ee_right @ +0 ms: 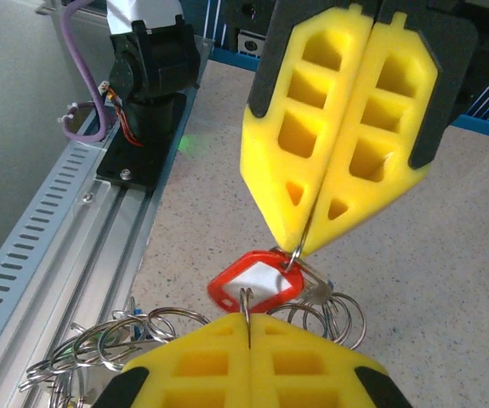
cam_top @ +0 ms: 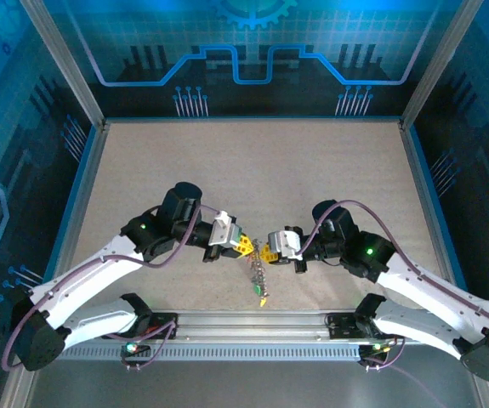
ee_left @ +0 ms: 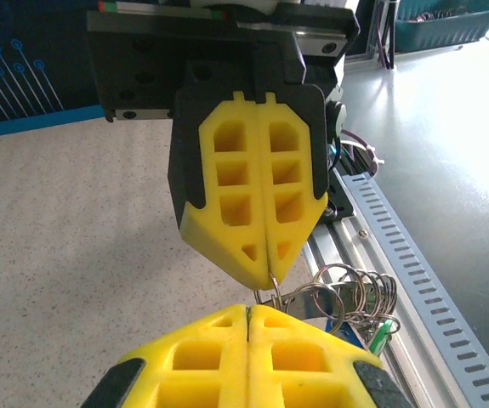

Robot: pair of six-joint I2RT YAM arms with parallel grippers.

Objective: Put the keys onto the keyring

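Note:
My left gripper [cam_top: 246, 246] and right gripper [cam_top: 266, 252] meet tip to tip above the table's front middle, both shut. From between them hangs a bunch of thin split rings [cam_top: 258, 274] with small keys. In the right wrist view my right gripper [ee_right: 248, 320] pinches a thin wire ring in front of a red key tag [ee_right: 257, 285], and the left gripper [ee_right: 299, 249] pinches another thin ring hooked into that red tag. In the left wrist view a flat grey metal band, the keyring [ee_left: 308, 299], carries several split rings [ee_left: 359, 289], with blue [ee_left: 353, 330] and green [ee_left: 383, 330] tags below.
The speckled table [cam_top: 253, 170] stretches behind the grippers. A slotted metal rail [cam_top: 253, 323] runs along the near edge, in front of the hanging bunch. A teal bin [ee_left: 444, 21] stands far off on the grey floor.

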